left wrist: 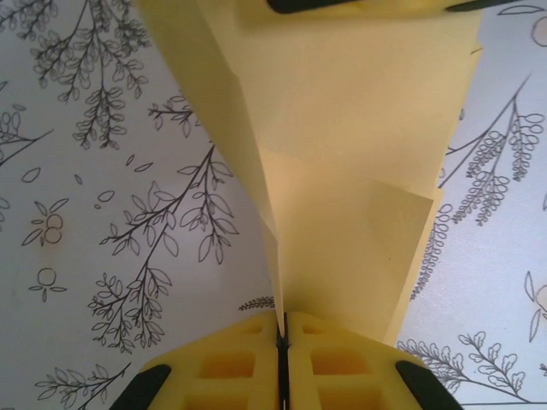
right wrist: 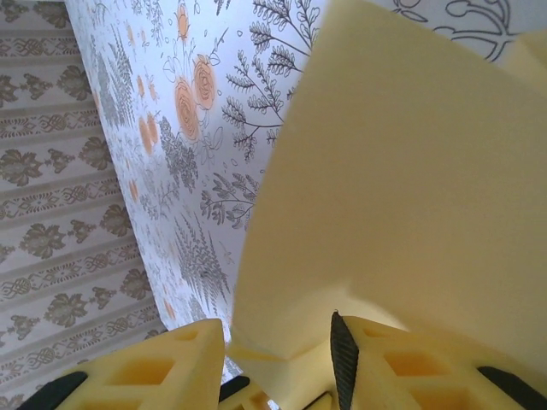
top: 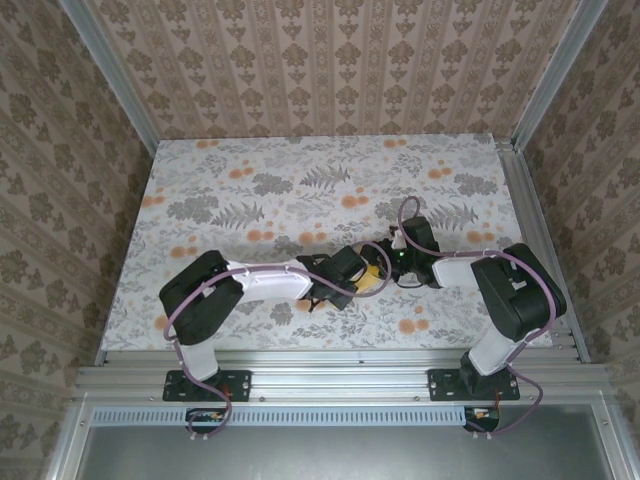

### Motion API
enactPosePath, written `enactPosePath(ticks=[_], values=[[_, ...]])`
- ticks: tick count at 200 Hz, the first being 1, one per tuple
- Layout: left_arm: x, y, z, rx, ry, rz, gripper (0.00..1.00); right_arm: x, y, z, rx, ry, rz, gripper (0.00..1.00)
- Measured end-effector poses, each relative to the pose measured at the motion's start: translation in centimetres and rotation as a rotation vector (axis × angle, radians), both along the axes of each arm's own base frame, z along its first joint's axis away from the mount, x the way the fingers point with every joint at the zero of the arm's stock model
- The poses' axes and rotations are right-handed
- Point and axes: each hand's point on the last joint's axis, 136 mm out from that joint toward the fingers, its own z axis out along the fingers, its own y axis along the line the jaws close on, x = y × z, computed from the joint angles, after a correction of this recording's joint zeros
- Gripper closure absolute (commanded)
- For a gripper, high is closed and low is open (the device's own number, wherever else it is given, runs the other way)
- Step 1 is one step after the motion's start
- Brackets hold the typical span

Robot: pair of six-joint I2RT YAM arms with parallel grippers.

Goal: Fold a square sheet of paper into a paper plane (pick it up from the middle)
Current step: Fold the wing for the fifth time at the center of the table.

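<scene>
Your left fingers (left wrist: 226, 363) pressed together, pinching folded yellow paper (left wrist: 359, 128) by its edge. Your right fingers (right wrist: 158, 367) spread, paper between them, over floral tabletop (left wrist: 102, 213).

No legible text or labels

Matt creased yellow paper (left wrist: 359, 128), smooth printed tabletop (left wrist: 102, 256)

1. Top view: bright, even, diffuse light; soft shadows on table (top: 280, 170).
2. Left wrist: folded paper (left wrist: 342, 128) sharp; faint shading along creases.
3. Right wrist: near paper blurred; table print behind sharper.
</scene>
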Motion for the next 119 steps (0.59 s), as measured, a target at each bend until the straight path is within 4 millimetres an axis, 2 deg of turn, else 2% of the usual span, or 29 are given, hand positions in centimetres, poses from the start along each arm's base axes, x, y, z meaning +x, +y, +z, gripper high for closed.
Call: enactPosePath(ticks=[62, 119], values=[[0.0, -0.4, -0.2, 0.077, -0.099, -0.09, 0.91, -0.4, -0.5, -0.5, 0.009, 0.023, -0.009, 0.52], [0.1, -1.2, -0.2, 0.153, -0.2, -0.182, 0.92, -0.8, -0.8, -0.4, 0.044, 0.06, -0.006, 0.52]])
